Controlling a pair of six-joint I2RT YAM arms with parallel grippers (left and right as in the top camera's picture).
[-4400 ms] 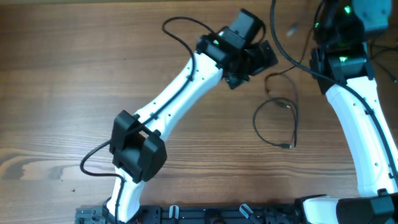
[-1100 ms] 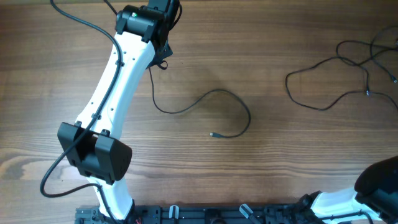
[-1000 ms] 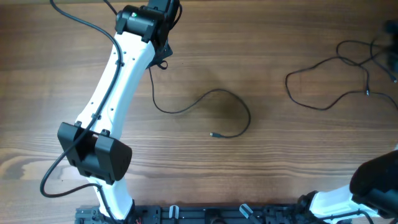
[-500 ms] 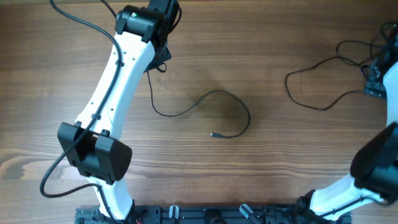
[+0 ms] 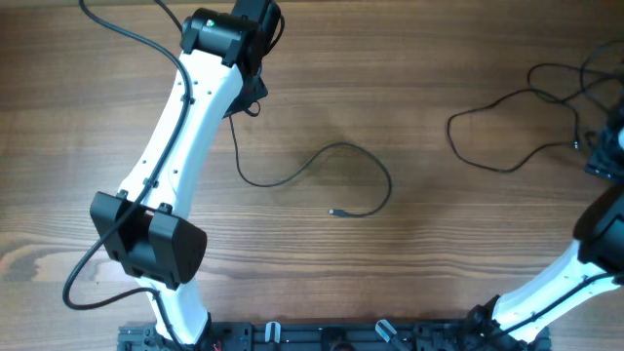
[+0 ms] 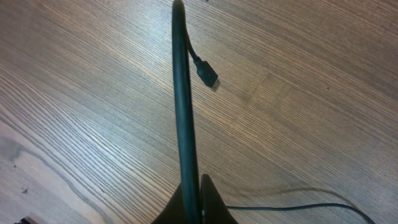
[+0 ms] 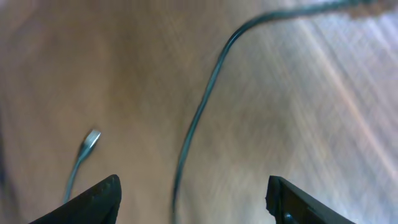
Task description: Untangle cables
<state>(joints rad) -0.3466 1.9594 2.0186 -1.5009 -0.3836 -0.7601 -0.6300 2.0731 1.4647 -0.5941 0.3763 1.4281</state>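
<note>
One wood-grain tabletop [image 5: 78, 146] under everything listed. Two white robot arms with black joints: left arm [image 5: 185, 127], right arm [image 5: 575, 283]. One left gripper [image 5: 250, 95], toward the far side and left of centre, fingers pressed together and clamped on one end of the single cable [image 5: 388, 185]. That cable: one thin black cord, alone at mid-tabletop, running down from the left gripper, then right in an open hooked curve to one end plug [image 5: 333, 211] lying flat on the wood, touching no other cord. In the left wrist view, one dark plug [image 6: 209, 76] close beside a thicker-looking black strand rising from the closed fingers; cannot tell whether that plug touches the wood. One cable cluster [image 5: 487, 161] at the far right, well apart from the single cable: one wide loop, plus several strands crossing near the upper right corner; number of cords in it not countable from above. One small plug [image 5: 577, 146] at the loop's right end, just beside the right gripper [image 7: 193, 186]. One right gripper only, at the right edge over the cluster, fingers [image 7: 96, 199] spread apart, clasping nothing. In the blurred right wrist view, one dark strand [image 7: 205, 106] on the wood between the fingers, and one silver-tipped plug [image 7: 92, 138] to its left.
</note>
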